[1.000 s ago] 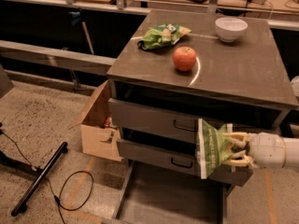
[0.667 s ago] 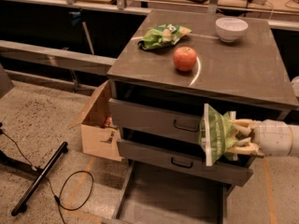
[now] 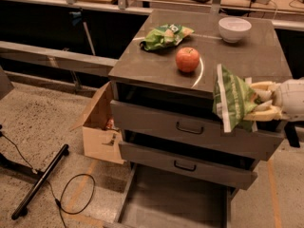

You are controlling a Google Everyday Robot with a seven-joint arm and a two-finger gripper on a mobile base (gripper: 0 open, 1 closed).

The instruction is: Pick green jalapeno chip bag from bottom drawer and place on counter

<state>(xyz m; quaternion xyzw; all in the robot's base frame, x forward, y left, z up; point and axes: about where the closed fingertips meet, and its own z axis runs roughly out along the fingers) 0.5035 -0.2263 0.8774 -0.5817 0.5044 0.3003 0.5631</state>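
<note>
My gripper (image 3: pixel 259 103) comes in from the right and is shut on the dark green jalapeno chip bag (image 3: pixel 231 100). It holds the bag upright at the front right edge of the counter (image 3: pixel 247 56), level with the counter top and in front of the upper drawer. The bottom drawer (image 3: pixel 175 203) is pulled open below, and its grey floor is bare. The counter carries a thin white arc beside the apple.
On the counter lie a red apple (image 3: pixel 187 59), a lime-green bag (image 3: pixel 164 35) at the back left and a white bowl (image 3: pixel 234 29) at the back right. Two upper drawers (image 3: pixel 190 127) stand partly open. A cardboard box (image 3: pixel 99 127) sits left of the cabinet, with a black stand and cable (image 3: pixel 42 184) on the floor.
My gripper has lifted the chip bag up and to the right, from in front of the drawers to the counter's front right edge.
</note>
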